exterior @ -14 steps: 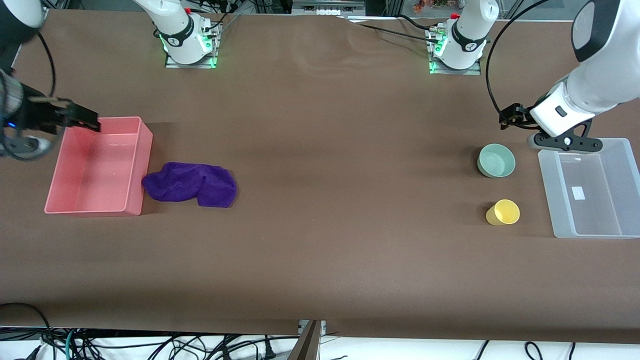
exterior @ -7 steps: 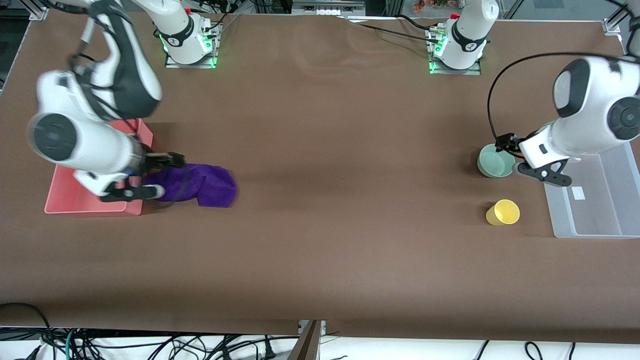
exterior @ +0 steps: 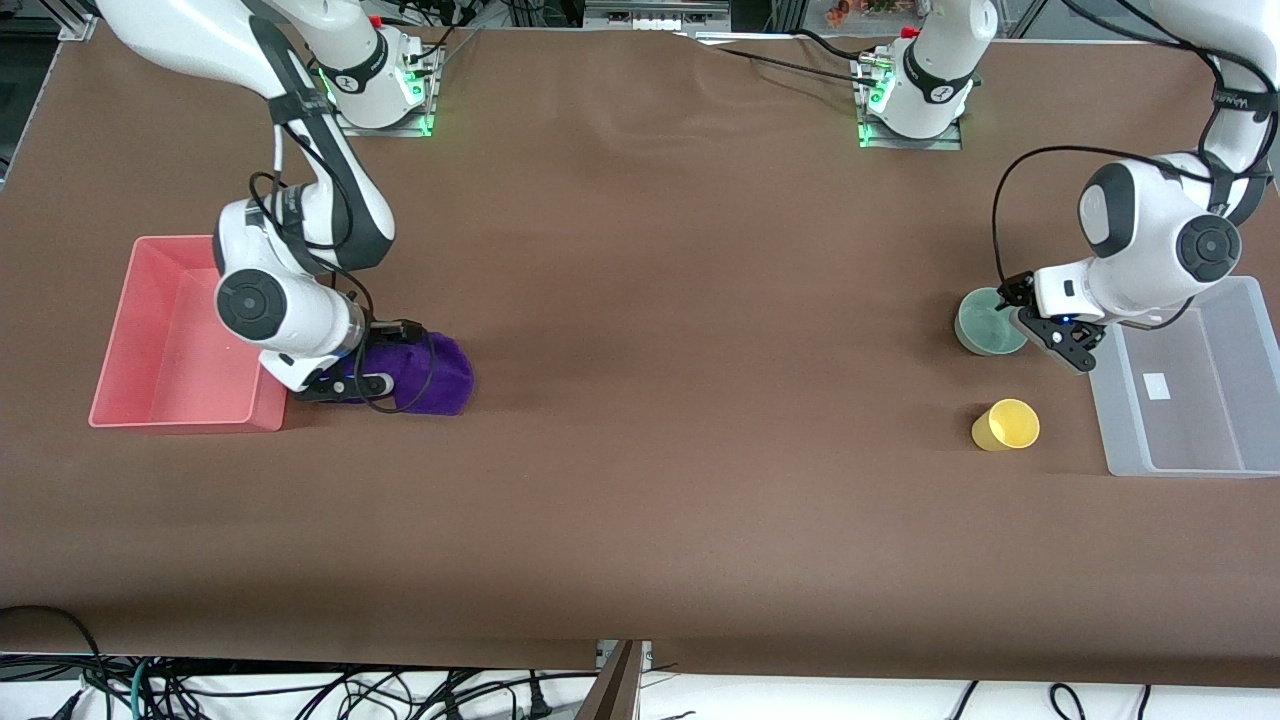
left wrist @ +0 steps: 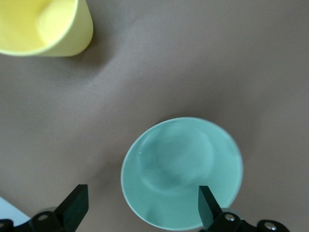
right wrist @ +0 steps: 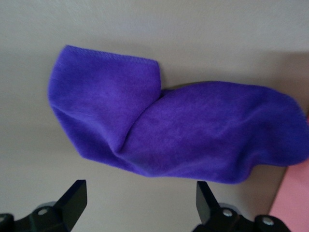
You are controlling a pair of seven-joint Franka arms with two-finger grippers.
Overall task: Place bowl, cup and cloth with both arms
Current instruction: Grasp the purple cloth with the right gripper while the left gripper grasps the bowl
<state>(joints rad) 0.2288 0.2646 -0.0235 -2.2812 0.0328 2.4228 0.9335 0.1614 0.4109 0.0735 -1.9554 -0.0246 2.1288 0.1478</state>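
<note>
The pale mint-green bowl (exterior: pixel 988 322) stands upright near the left arm's end of the table. The yellow cup (exterior: pixel 1006 425) stands nearer the front camera. My left gripper (exterior: pixel 1058 340) is open and empty, low over the bowl's side toward the clear bin. In the left wrist view the bowl (left wrist: pixel 181 171) lies partly between the fingers of the left gripper (left wrist: pixel 141 205), with the cup (left wrist: pixel 46 26) farther off. The purple cloth (exterior: pixel 435 375) lies bunched beside the pink bin. My right gripper (exterior: pixel 345 385) is open and empty near its middle. In the right wrist view the right gripper (right wrist: pixel 140 198) is over bare table at the edge of the cloth (right wrist: pixel 178 130).
A pink rectangular bin (exterior: pixel 120 345) sits at the right arm's end, touching the cloth; its corner shows in the right wrist view (right wrist: pixel 292 203). A clear plastic bin (exterior: pixel 1190 400) sits at the left arm's end, beside the bowl and cup.
My right arm swung from above the pink bin to over the cloth. My left arm came down from the clear bin's corner to the bowl. The bowl, cup and cloth have not moved.
</note>
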